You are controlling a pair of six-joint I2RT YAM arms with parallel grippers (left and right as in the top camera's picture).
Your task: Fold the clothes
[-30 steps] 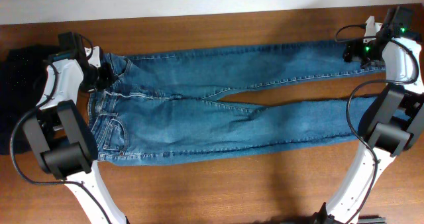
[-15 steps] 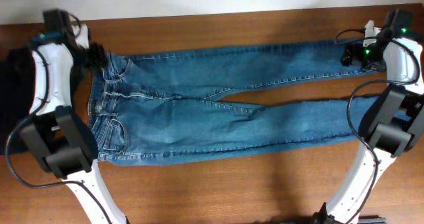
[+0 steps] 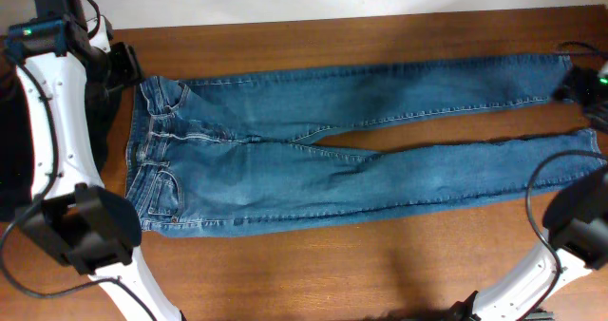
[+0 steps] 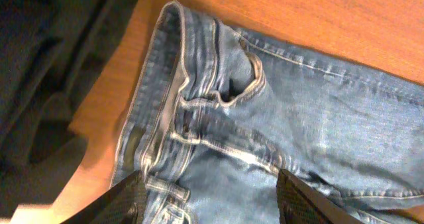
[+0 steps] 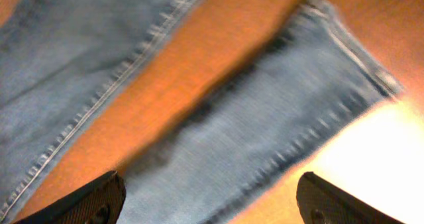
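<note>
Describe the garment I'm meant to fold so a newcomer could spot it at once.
Across the middle of the wooden table lie the jeans, spread flat with the waistband at the left and both long legs running right. Unlike the black garment at the table's left edge, they are medium-blue denim with light stitched seams.

you've got nothing to read here: no lettering, brand, number or sign shows legibly on the jeans or on the surface, from overhead or from either wrist view.
</note>
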